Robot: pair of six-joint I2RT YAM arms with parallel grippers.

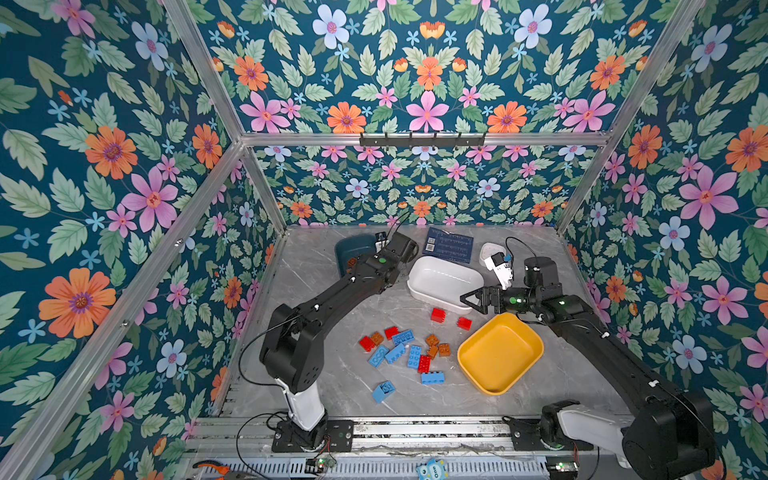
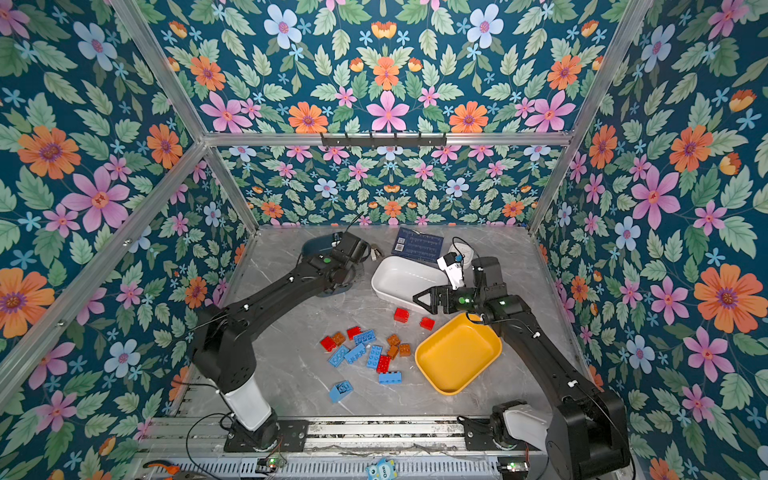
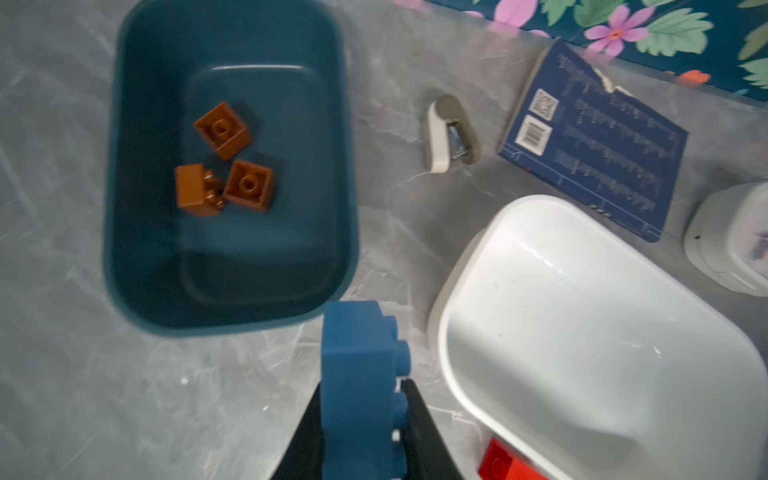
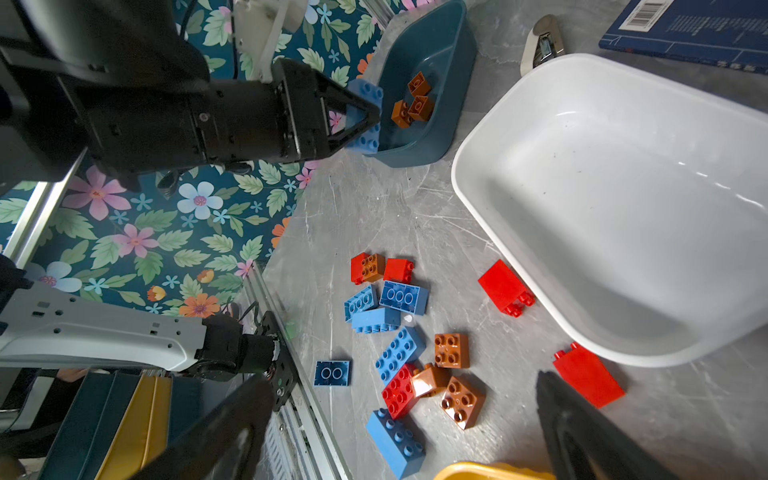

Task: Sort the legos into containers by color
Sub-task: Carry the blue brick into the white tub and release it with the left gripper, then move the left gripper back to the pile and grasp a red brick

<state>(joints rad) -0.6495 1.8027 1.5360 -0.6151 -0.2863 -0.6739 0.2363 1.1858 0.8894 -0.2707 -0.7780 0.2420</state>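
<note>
One grasp at the left gripper: clenched on a long blue lego, studs turned sideways, held off the table just beside the near rim of the teal tub, toward the white tub; hidden under the wrist in both top views.

Inside the teal tub, far left: three orange-brown legos close together, two showing hollow undersides, one on its side.

Right of that tub, at the far edge: a small white and grey stapler, then a dark blue card lying flat.

At the right gripper: released, fingers spread wide, hovering by the near right rim of the white tub, far of the yellow tub.

Just near of the white tub, on the table: two red legos, apart from each other.

Nearer still, centre: a loose heap of legos, blue, red and orange-brown, several touching; left of the yellow tub.

Nearest of all: one blue lego alone, well apart from the heap.
</note>
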